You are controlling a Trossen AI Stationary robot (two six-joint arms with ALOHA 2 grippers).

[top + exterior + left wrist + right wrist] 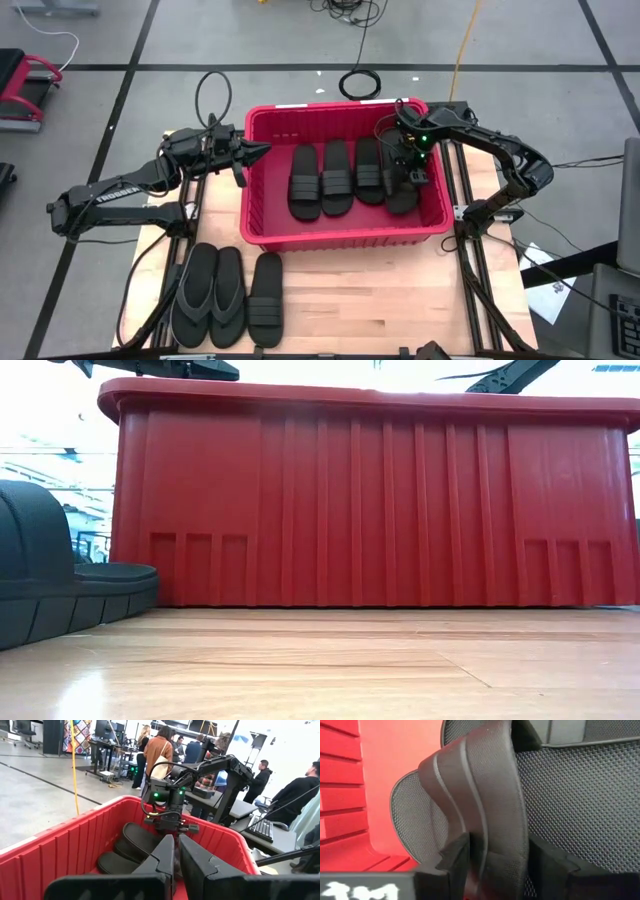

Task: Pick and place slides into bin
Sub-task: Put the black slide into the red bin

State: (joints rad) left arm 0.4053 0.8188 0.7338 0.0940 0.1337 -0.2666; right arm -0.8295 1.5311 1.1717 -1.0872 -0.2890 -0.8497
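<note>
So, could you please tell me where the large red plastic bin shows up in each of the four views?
High view: the large red plastic bin sits centre, between both arms.
Low view: its ribbed wall fills the picture.
Left wrist view: rim and walls spread ahead.
Right wrist view: inner wall beside a black rubber slide.
Shared landmark: the right gripper inside it.

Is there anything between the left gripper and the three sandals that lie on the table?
Nothing visible. The left gripper hangs at the bin's left wall, fingers nearly together. The two flip-flops and the slide lie in front of the bin on bare table.
</note>
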